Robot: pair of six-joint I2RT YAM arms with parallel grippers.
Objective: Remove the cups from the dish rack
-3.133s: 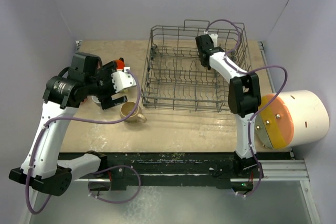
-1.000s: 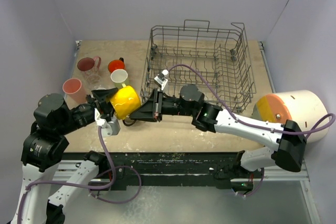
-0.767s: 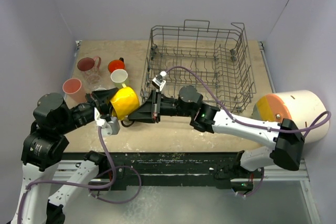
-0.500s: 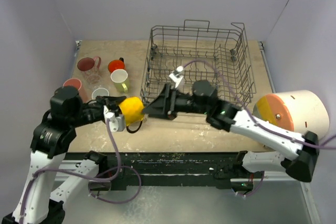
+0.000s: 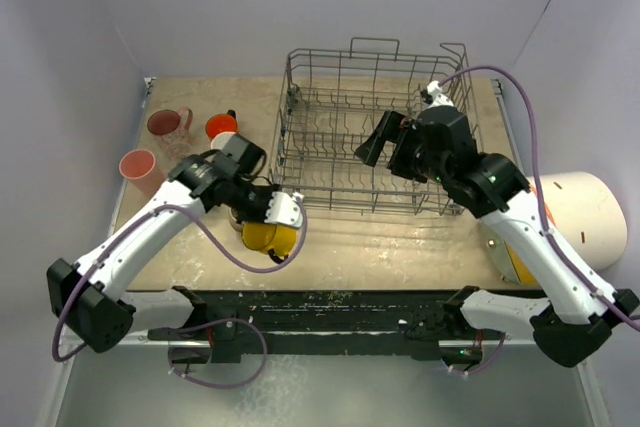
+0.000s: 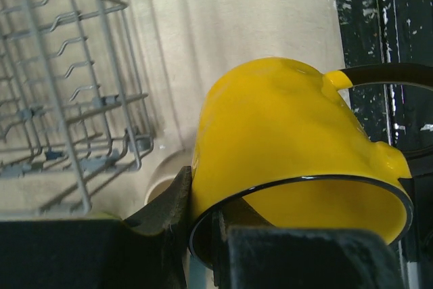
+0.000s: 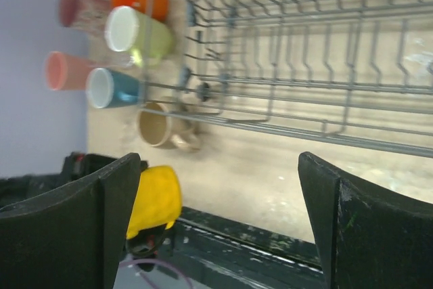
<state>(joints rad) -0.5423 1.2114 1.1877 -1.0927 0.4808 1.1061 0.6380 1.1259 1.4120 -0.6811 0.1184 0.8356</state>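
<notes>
Beside the rack (image 5: 300, 179), left tool (image 5: 276, 214) gripped the yellow cup (image 5: 262, 237) by its rim; right tool (image 5: 385, 137) gaped, released. Best lowered upright, well inside the bench (image 5: 390, 239) edge.

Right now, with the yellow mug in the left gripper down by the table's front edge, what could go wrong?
1. The left gripper pinches the yellow mug by its rim only, so the mug could pivot or slip on release.
2. The mug hangs close to the table's near edge. Set down there, it might tip or roll off.
3. The beige mug sits right beside it and could get knocked.
</notes>
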